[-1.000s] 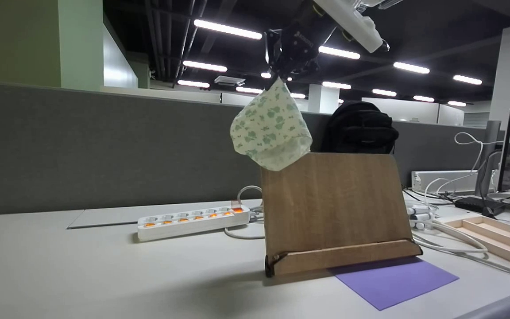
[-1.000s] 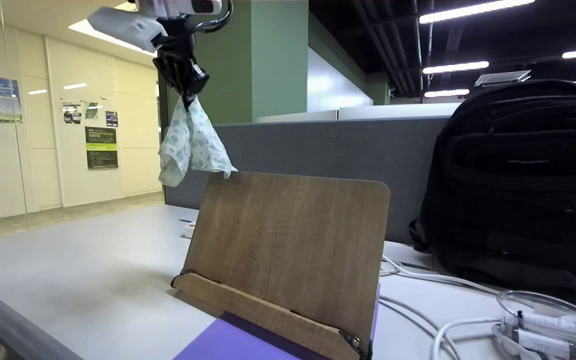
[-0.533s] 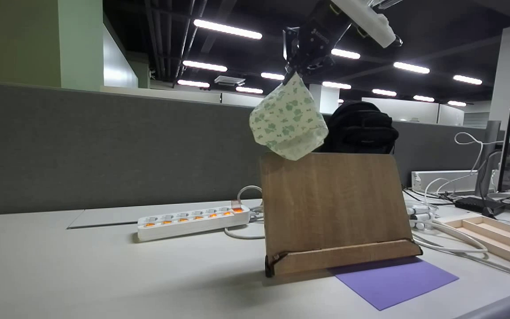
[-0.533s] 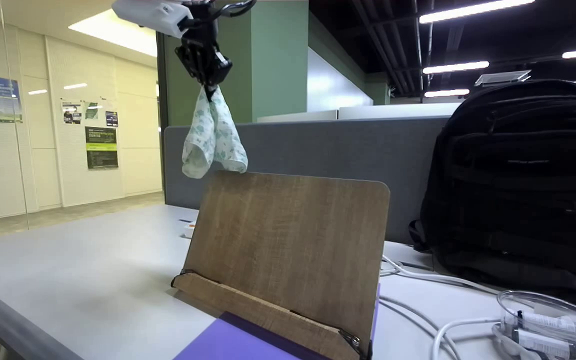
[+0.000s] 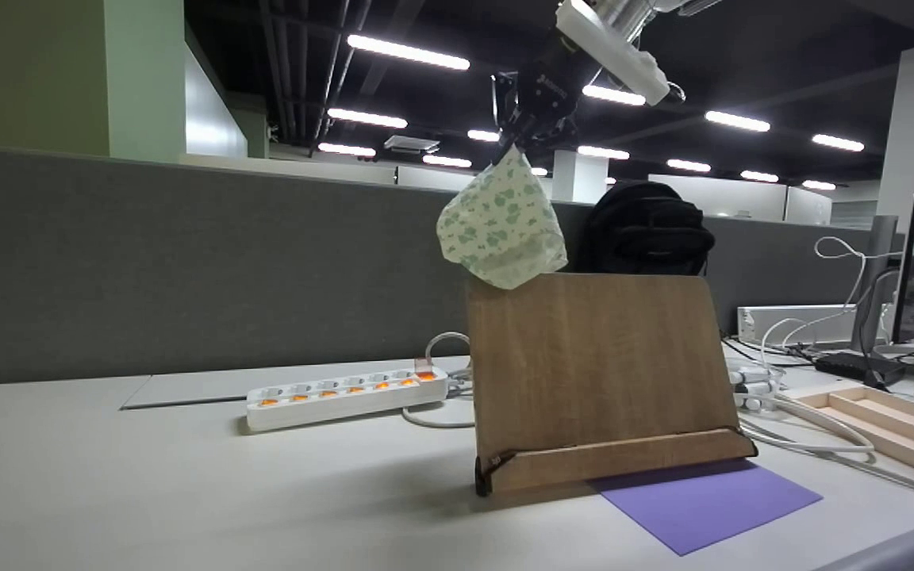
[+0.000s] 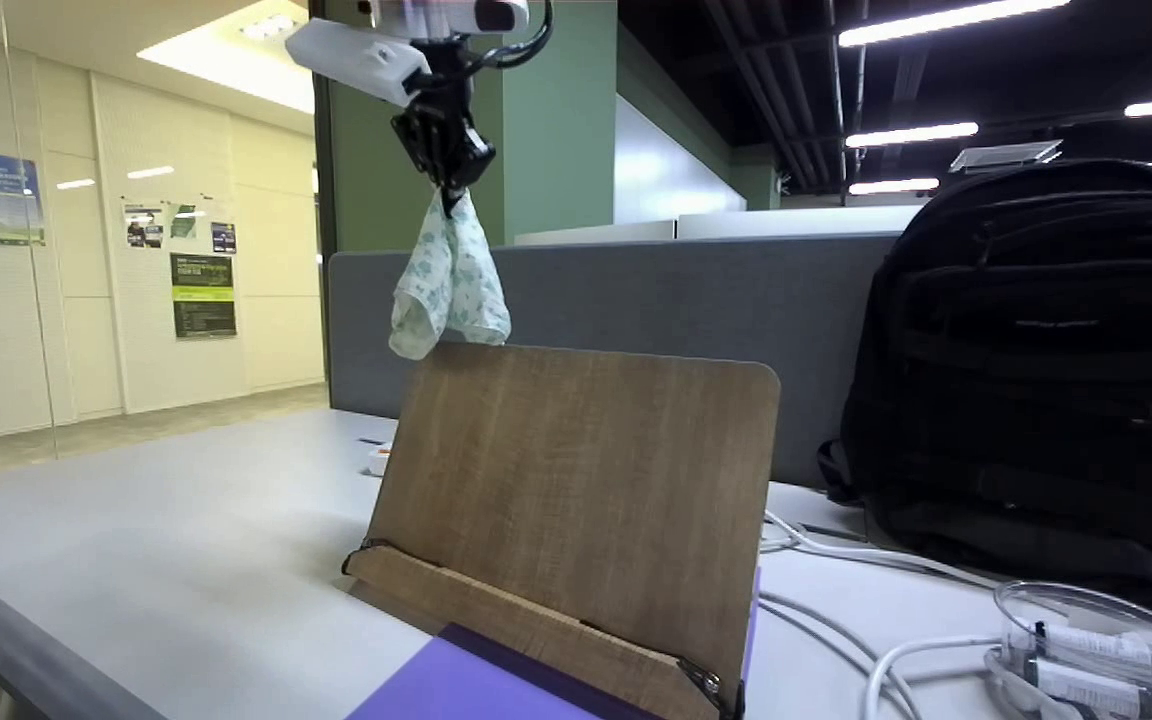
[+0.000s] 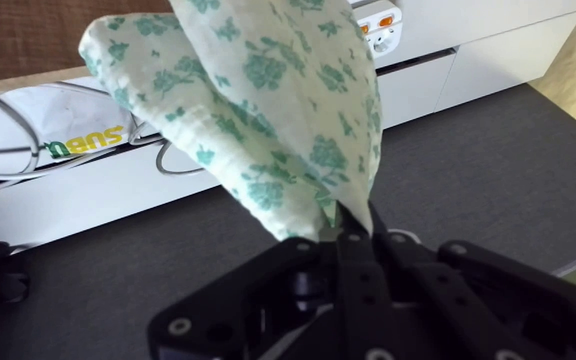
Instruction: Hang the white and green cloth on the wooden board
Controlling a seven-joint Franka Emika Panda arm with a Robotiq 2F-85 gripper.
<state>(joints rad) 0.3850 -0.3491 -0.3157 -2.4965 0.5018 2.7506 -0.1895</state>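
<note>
The white cloth with green floral print (image 5: 503, 226) hangs folded from my gripper (image 5: 514, 147), which is shut on its upper end. In an exterior view the cloth (image 6: 424, 285) hangs in two flaps under the gripper (image 6: 450, 204). The tilted wooden board (image 5: 604, 365) stands on the desk and also shows in an exterior view (image 6: 586, 470). The cloth's lower edge is at the height of the board's top left corner; I cannot tell whether they touch. In the wrist view the cloth (image 7: 273, 95) runs from the fingertips past the board's edge (image 7: 18, 37).
A white power strip (image 5: 346, 399) lies left of the board. A purple sheet (image 5: 711, 503) lies under its front. A black backpack (image 6: 1046, 380) and white cables (image 6: 836, 620) are near its far side. A grey partition (image 5: 187, 270) stands behind the desk.
The gripper has carried the cloth sideways toward the board's top edge. It rose first, then dropped slightly in the last half second. The board has not moved.
</note>
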